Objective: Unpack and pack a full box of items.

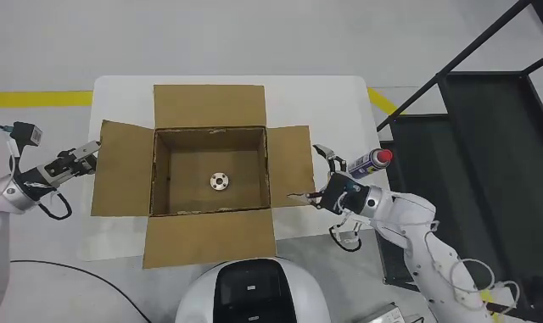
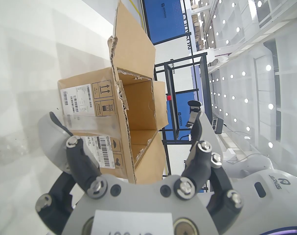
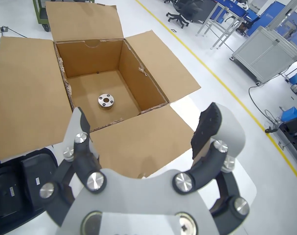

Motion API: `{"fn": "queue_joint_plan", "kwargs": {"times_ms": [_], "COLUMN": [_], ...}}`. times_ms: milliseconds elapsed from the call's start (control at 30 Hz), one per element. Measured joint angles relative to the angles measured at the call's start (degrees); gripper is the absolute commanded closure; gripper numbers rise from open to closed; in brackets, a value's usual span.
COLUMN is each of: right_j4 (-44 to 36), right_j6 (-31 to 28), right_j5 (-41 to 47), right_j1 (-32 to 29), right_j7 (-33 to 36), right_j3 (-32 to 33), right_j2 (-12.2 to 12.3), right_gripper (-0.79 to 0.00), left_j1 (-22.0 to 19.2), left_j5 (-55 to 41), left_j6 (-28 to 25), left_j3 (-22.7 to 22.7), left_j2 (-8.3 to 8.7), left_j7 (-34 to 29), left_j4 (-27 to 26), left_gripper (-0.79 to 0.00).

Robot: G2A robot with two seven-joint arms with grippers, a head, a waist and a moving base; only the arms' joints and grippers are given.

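Observation:
An open cardboard box (image 1: 210,111) stands in the middle of the white table (image 1: 314,98) with all its flaps spread out. On its floor lies one round metal flange (image 1: 219,181), also clear in the right wrist view (image 3: 106,100). A spray can (image 1: 371,161) with a red cap stands near the table's right edge. My right gripper (image 1: 316,175) hangs open and holds nothing, over the box's right flap beside the can (image 3: 144,116). My left gripper (image 1: 85,157) is open and holds nothing, just off the left flap, facing the box's labelled side wall (image 2: 89,99).
A black metal stair frame (image 1: 475,145) stands close to the table's right side. Yellow floor tape (image 1: 42,97) runs behind the table. The box flaps cover much of the tabletop, leaving bare strips along the back and side edges.

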Motion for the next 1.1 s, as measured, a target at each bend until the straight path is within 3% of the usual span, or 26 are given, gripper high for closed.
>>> {"fn": "queue_joint_plan", "kwargs": {"times_ms": [600,800,1100], "right_j4": [1.5,7.6,11.2], "right_j6": [1.0,-0.2,-9.8], "right_j5": [0.4,6.4,6.2], "right_j1": [0.5,-1.5,-11.8], "right_j7": [0.8,1.7,-10.4], "right_j3": [0.3,7.3,19.3], "right_j2": [0.0,0.6,2.0], "right_gripper": [-0.785,-0.785,-0.785], "left_j1": [0.0,0.0,0.0], "left_j5": [0.0,0.0,0.0], "left_j6": [0.0,0.0,0.0], "left_j3": [0.0,0.0,0.0], "left_j2": [0.0,0.0,0.0], "left_j7": [0.0,0.0,0.0], "left_j4": [0.0,0.0,0.0], "left_gripper": [-0.785,-0.785,-0.785]}}
